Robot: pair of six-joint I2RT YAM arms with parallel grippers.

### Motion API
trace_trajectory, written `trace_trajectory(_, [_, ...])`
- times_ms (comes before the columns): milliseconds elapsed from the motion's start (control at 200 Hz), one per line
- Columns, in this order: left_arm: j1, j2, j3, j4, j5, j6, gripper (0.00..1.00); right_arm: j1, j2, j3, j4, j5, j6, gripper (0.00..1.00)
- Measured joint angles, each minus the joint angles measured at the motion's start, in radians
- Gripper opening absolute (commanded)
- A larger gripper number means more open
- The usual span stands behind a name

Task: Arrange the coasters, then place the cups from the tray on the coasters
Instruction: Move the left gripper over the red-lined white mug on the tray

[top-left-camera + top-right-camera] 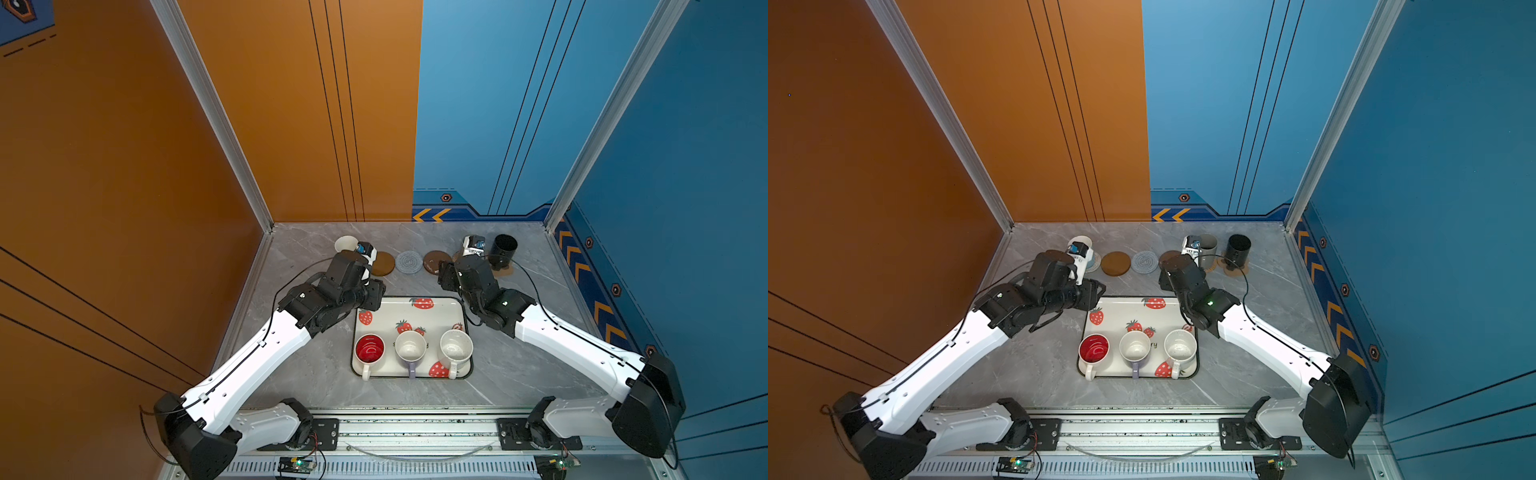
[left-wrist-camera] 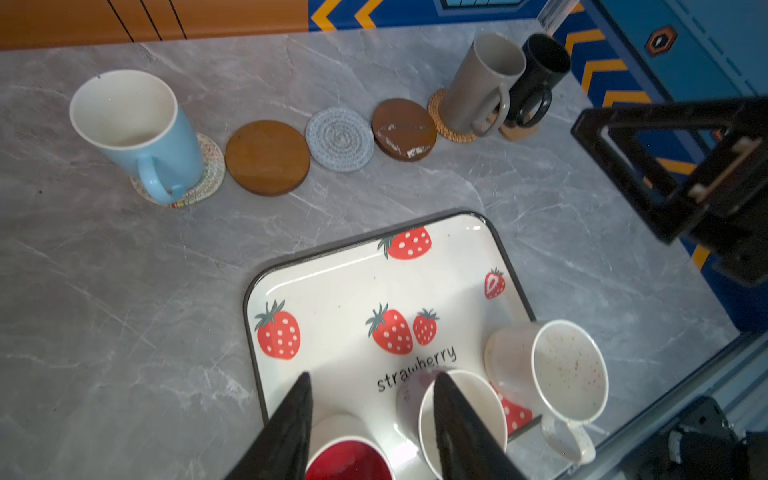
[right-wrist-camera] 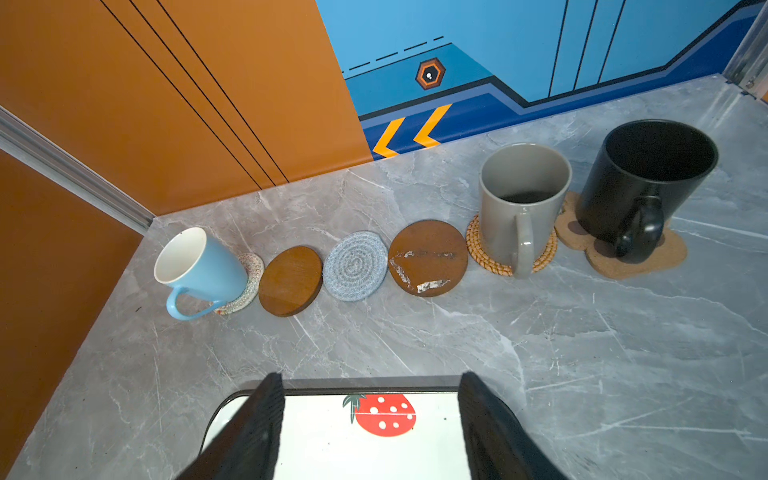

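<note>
Along the back lies a row of coasters. The light blue cup (image 3: 199, 266) stands on the beige woven one (image 3: 251, 282). A brown disc (image 3: 291, 280), a grey woven round (image 3: 354, 266) and a scuffed brown disc (image 3: 428, 257) are bare. The grey cup (image 3: 519, 199) is on the rattan round (image 3: 478, 249), and the black cup (image 3: 648, 178) is on the paw shape (image 3: 623, 262). The tray (image 1: 440, 316) holds the red-inside cup (image 1: 370, 350), the lavender cup (image 1: 410, 347) and the speckled cup (image 1: 456, 349). My left gripper (image 2: 374, 386) is open above the red-inside and lavender cups. My right gripper (image 3: 372, 380) is open over the tray's far edge.
The orange wall stands at the left and back, the blue wall at the right, both close behind the coaster row. Bare grey marble lies between the row and the tray. A metal rail (image 1: 415, 428) runs along the near edge.
</note>
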Motion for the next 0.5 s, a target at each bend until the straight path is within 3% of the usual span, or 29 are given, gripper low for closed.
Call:
trace_trajectory(270, [-0.153,-0.051,0.027,-0.31,-0.037,-0.039,0.38,-0.053,-0.016,-0.031,0.031,-0.035,0.023,0.65])
trace_trajectory(501, [-0.253,-0.061,-0.043,-0.468,-0.045,-0.12,0.4,-0.053,-0.016,-0.042,0.056,-0.072,0.041,0.65])
